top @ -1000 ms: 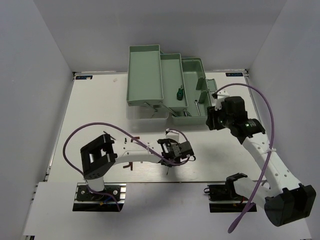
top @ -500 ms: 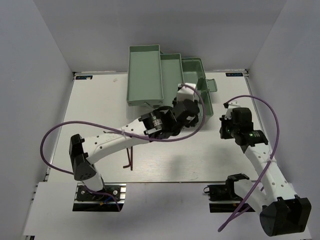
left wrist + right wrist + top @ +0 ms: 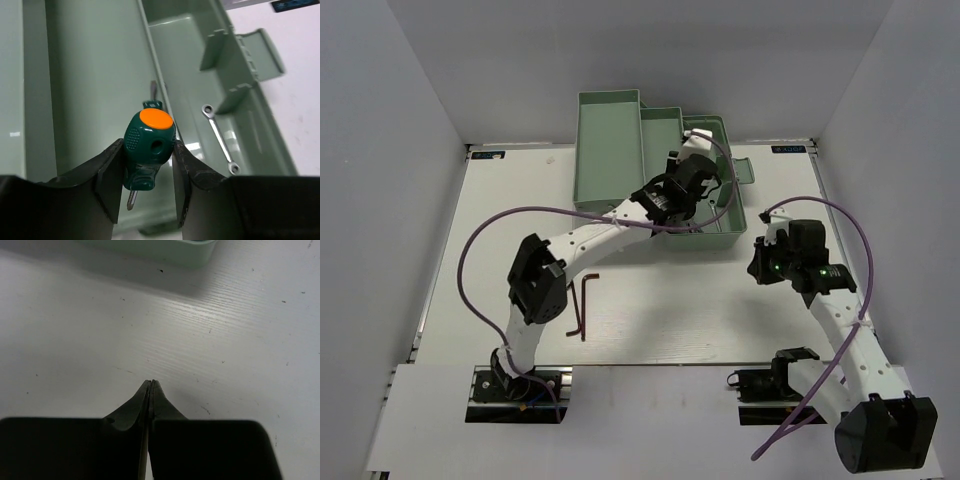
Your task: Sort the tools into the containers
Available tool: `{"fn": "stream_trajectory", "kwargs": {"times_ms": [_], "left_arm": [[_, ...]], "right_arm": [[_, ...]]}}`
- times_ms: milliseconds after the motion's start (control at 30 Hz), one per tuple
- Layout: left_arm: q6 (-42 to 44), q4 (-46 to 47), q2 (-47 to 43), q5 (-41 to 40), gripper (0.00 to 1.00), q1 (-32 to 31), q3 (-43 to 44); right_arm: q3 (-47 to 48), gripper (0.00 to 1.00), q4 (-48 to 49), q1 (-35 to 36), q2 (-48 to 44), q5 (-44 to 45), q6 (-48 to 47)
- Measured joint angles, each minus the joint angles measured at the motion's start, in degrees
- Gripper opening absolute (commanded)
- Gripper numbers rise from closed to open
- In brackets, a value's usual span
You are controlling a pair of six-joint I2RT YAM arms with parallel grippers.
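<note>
My left gripper (image 3: 682, 190) is shut on a stubby green-handled screwdriver (image 3: 150, 137) with an orange cap, and holds it above the middle tray of the mint-green toolbox (image 3: 610, 150). A second green screwdriver (image 3: 152, 104) lies in that tray (image 3: 95, 90), mostly hidden behind the held one. A slim silver wrench (image 3: 218, 137) lies in the right compartment (image 3: 185, 60). Two dark hex keys (image 3: 583, 308) lie together on the table at the front left. My right gripper (image 3: 760, 262) is shut and empty, low over the bare table right of the toolbox; its tips (image 3: 151, 385) touch each other.
The toolbox's trays step up toward the far left, and a small lid flap (image 3: 744, 172) sticks out at its right. The toolbox's near edge (image 3: 165, 252) shows at the top of the right wrist view. Purple cables loop above both arms.
My left arm has swung from the table's front middle out over the toolbox, carrying the screwdriver. My right arm has pulled back from the toolbox's right end toward the near right.
</note>
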Motion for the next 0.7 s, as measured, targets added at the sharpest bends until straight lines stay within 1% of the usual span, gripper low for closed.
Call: {"fn": "stream_trajectory", "kwargs": {"times_ms": [67, 100, 133, 167, 200, 233, 267, 300, 400, 500, 567, 600, 667, 700], "left_arm": [[1.22, 0.15, 2.97, -0.07, 0.02, 1.53, 2.12], [1.60, 0.09, 4.24, -0.11, 0.08, 2.12, 3.37], [1.90, 0.13, 5.31, -0.04, 0.18, 2.73, 4.52], [2.21, 0.17, 6.19, 0.15, 0.31, 3.23, 5.40], [2.40, 0.11, 6.73, 0.37, 0.52, 3.78, 5.86], [2.64, -0.09, 6.91, 0.70, 0.57, 4.22, 6.19], [2.73, -0.37, 6.93, 0.94, 0.60, 4.57, 6.47], [2.99, -0.70, 6.91, 1.31, 0.64, 4.87, 6.95], [3.74, -0.63, 6.80, 2.34, 0.66, 5.40, 9.20], [4.28, -0.76, 5.62, 3.74, 0.68, 5.40, 9.70], [4.50, -1.42, 4.44, 4.83, 0.68, 5.33, 9.70], [4.52, -1.81, 3.52, 5.29, 0.66, 5.18, 9.49], [4.24, -1.79, -1.09, 6.12, 0.49, 4.90, 4.44], [3.67, -2.25, -4.81, 6.29, 0.34, 4.68, 0.26]], "right_arm": [[0.00, 0.00, 0.02, -0.46, -0.07, -0.79, -0.26], [0.00, 0.00, 0.02, -0.76, -0.09, -1.14, -0.37], [0.00, 0.04, 0.02, -0.98, -0.11, -1.38, -0.39], [0.00, 0.20, 0.00, -1.14, -0.11, -1.62, -0.46], [0.00, 0.26, -0.02, -1.31, -0.11, -1.88, -0.31], [-0.02, 0.31, -0.02, -1.46, -0.11, -2.21, -0.48], [-0.02, 0.38, 0.02, -1.53, -0.11, -2.51, -0.59], [-0.02, 0.39, 0.00, -1.70, -0.11, -2.86, -0.61], [-0.02, 0.39, 0.00, -1.99, -0.09, -4.09, -1.05], [-0.02, 0.41, 0.00, -2.27, -0.09, -4.83, -1.11], [-0.02, 0.41, 0.00, -2.51, -0.09, -5.49, -1.31], [-0.02, 0.41, 0.00, -2.60, -0.09, -5.73, -1.49], [-0.04, 0.39, -0.02, -2.86, -0.07, -6.80, -1.77], [-0.04, 0.34, -0.02, -2.95, -0.09, -7.39, -1.92]]}}
